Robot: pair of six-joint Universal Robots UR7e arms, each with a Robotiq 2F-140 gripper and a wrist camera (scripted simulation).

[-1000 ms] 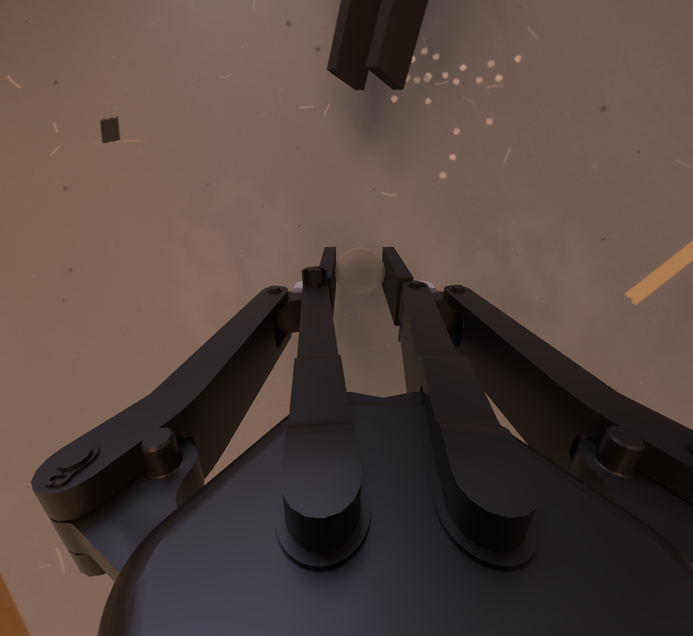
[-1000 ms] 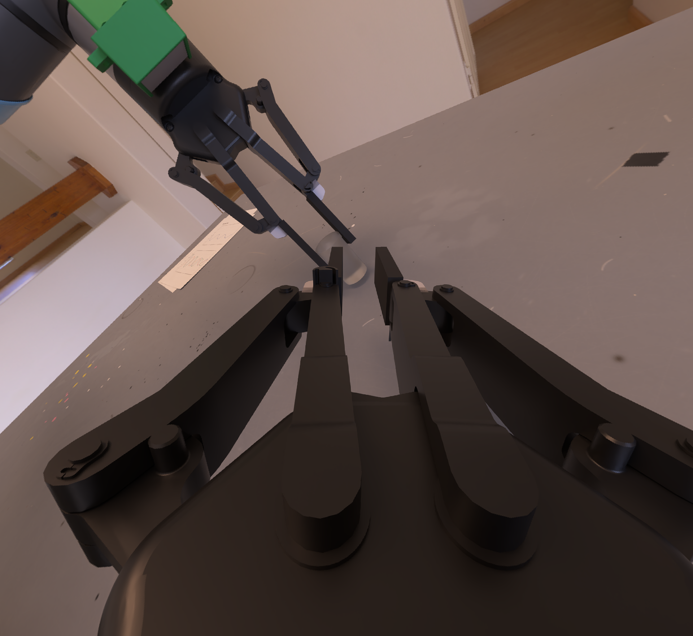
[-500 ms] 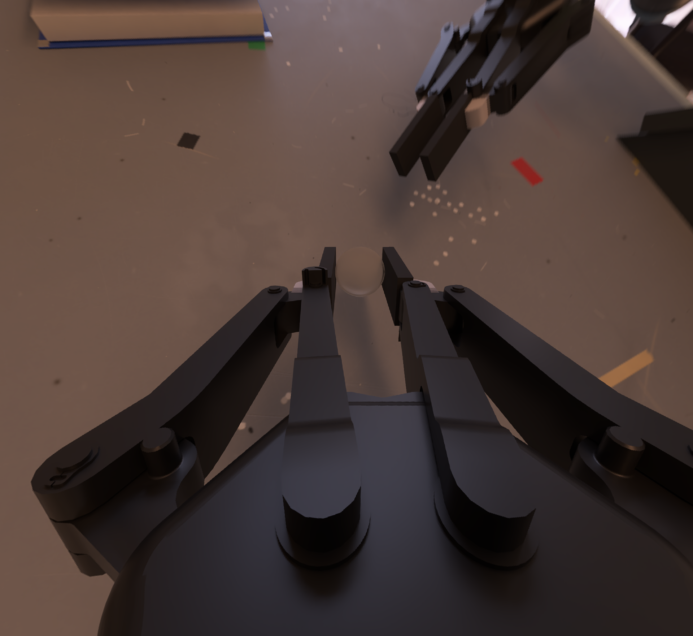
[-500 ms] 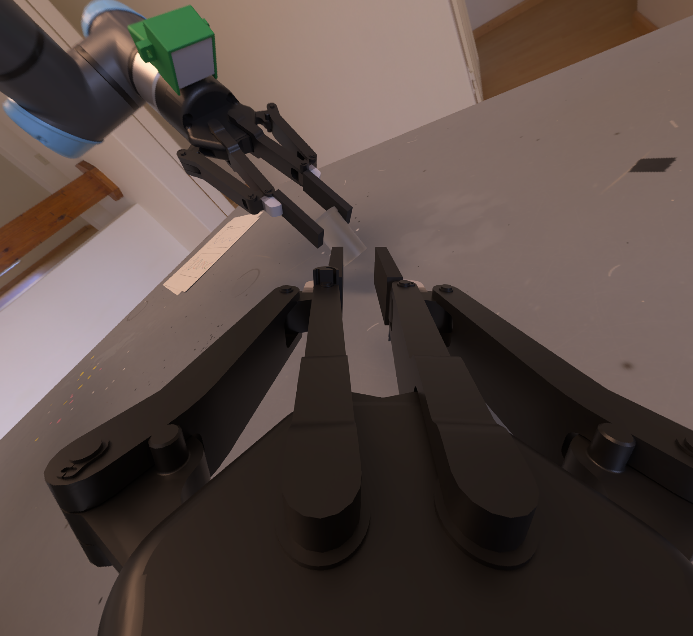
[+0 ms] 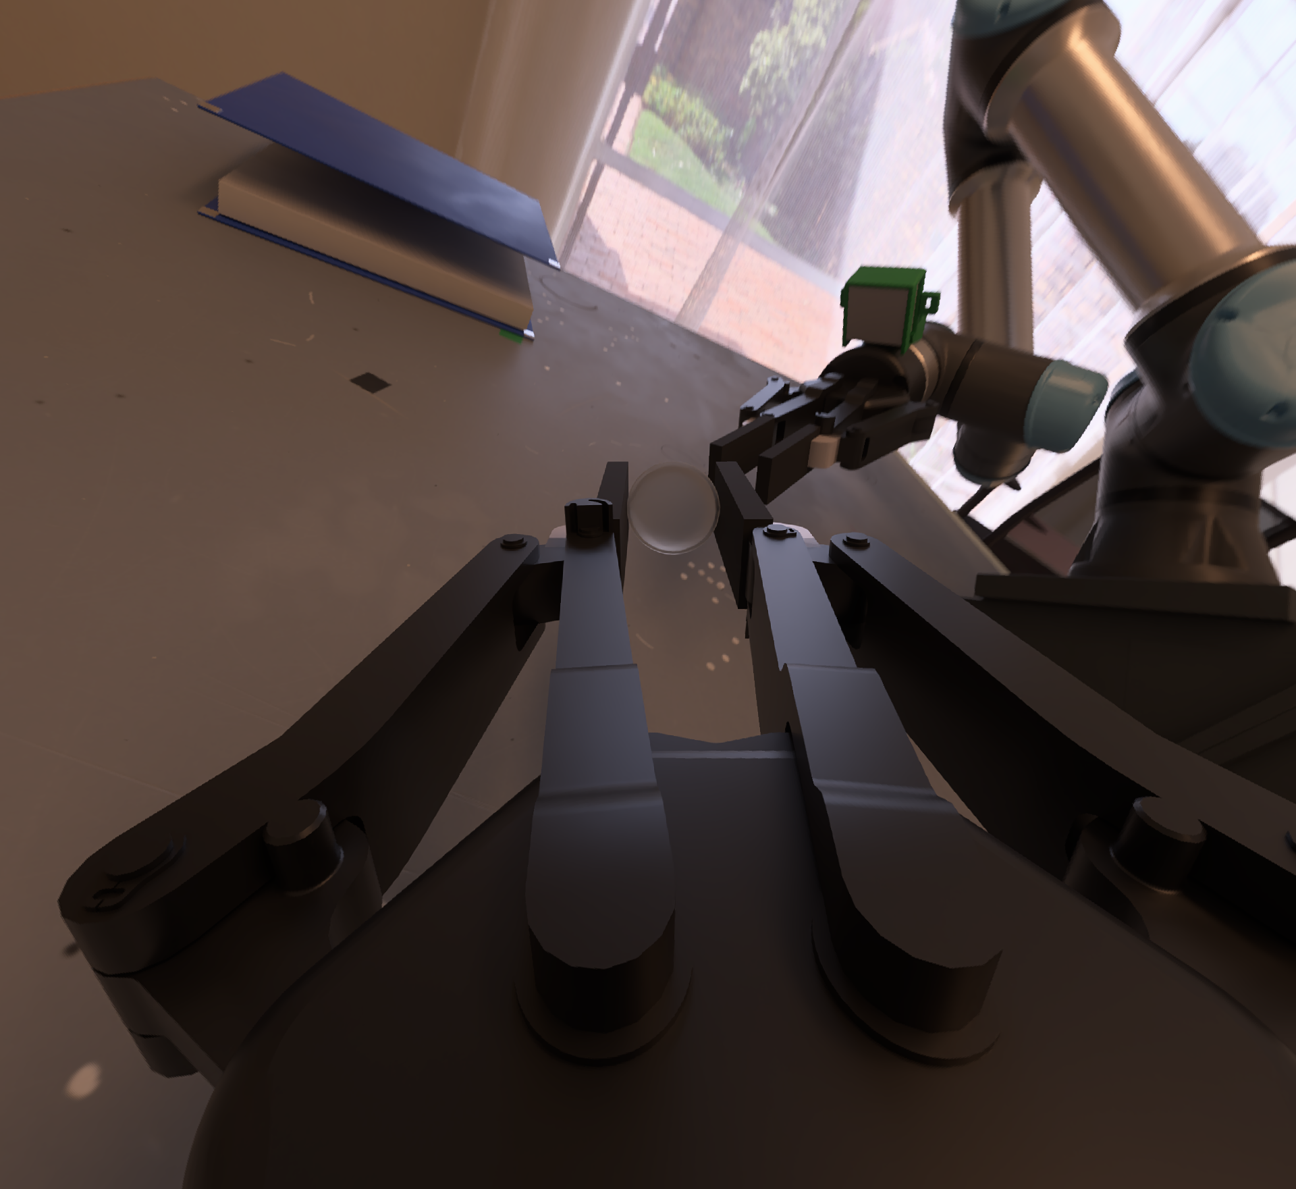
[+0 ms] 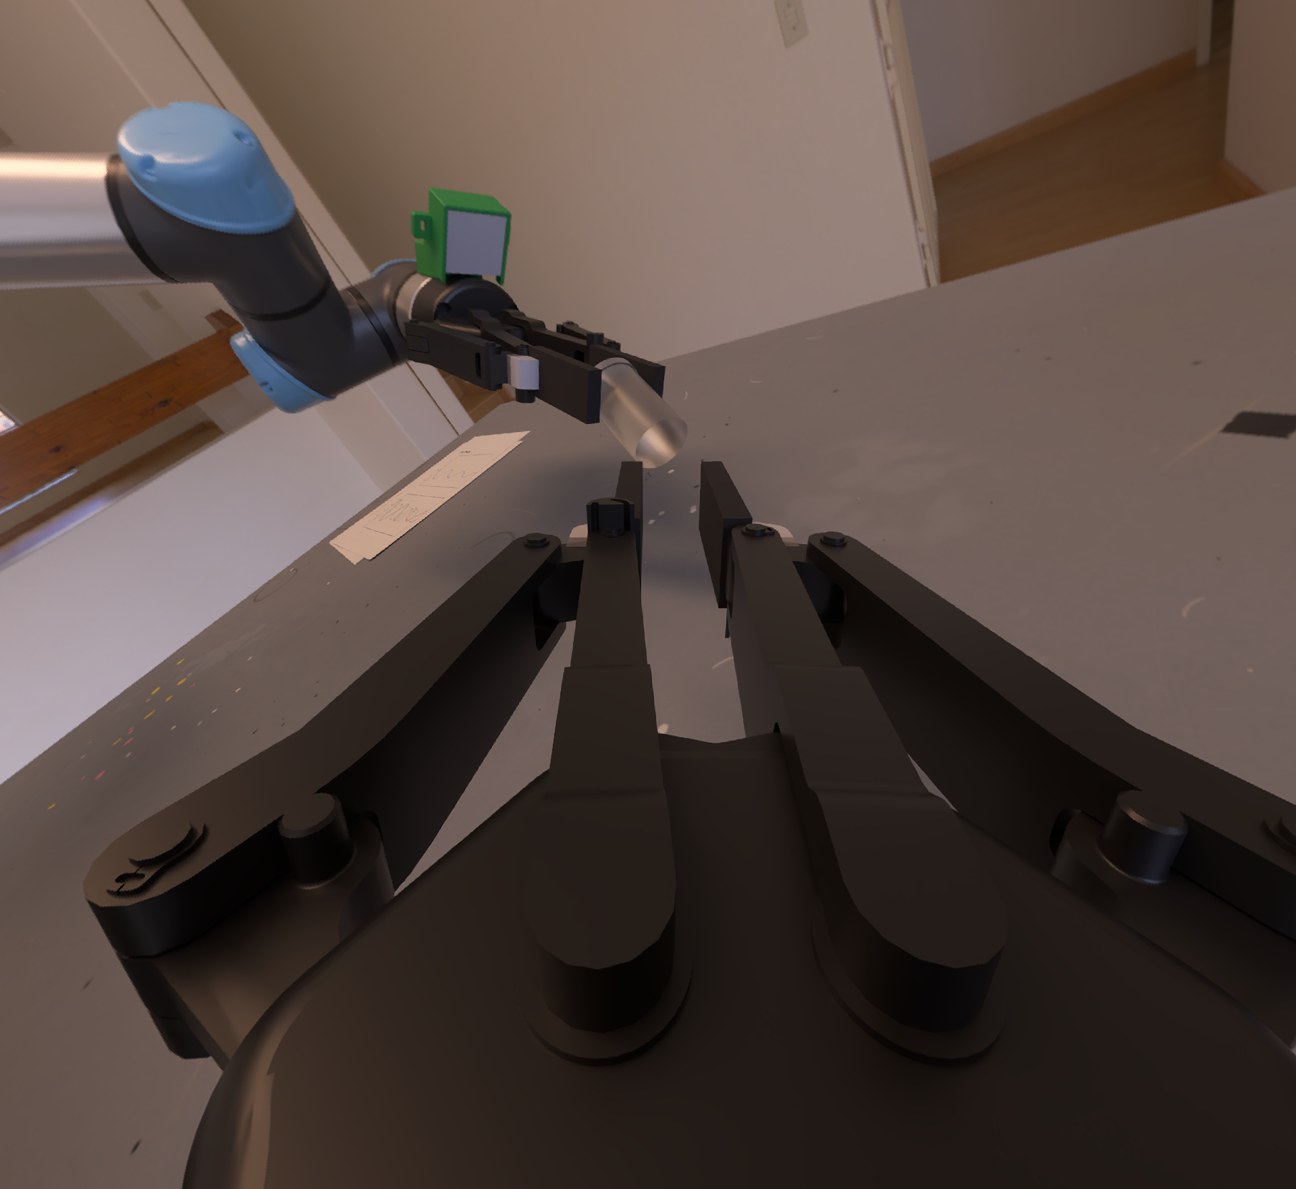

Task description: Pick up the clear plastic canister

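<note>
The clear plastic canister (image 5: pixel 673 510) is a small see-through cylinder. My left gripper (image 5: pixel 672 475) is shut on it, with one finger on each side. In the right wrist view the left gripper (image 6: pixel 624 394) holds the canister (image 6: pixel 642 415) nearly level, above the grey table (image 6: pixel 982 524), with its free end sticking out past the fingertips. My right gripper (image 6: pixel 670 468) is empty, its jaws a small gap apart, just below and in front of the canister's free end. It also shows in the left wrist view (image 5: pixel 743 473), close to the right of the canister.
A blue book (image 5: pixel 379 222) with its cover lifted lies at the far side of the table. A white paper sheet (image 6: pixel 428 496) lies near the table edge. A small black patch (image 6: pixel 1259 424) marks the tabletop. The right arm's base (image 5: pixel 1192 524) stands at the right edge.
My left gripper has risen off the table with the canister and swung from pointing down to nearly level. The right gripper has stayed almost still.
</note>
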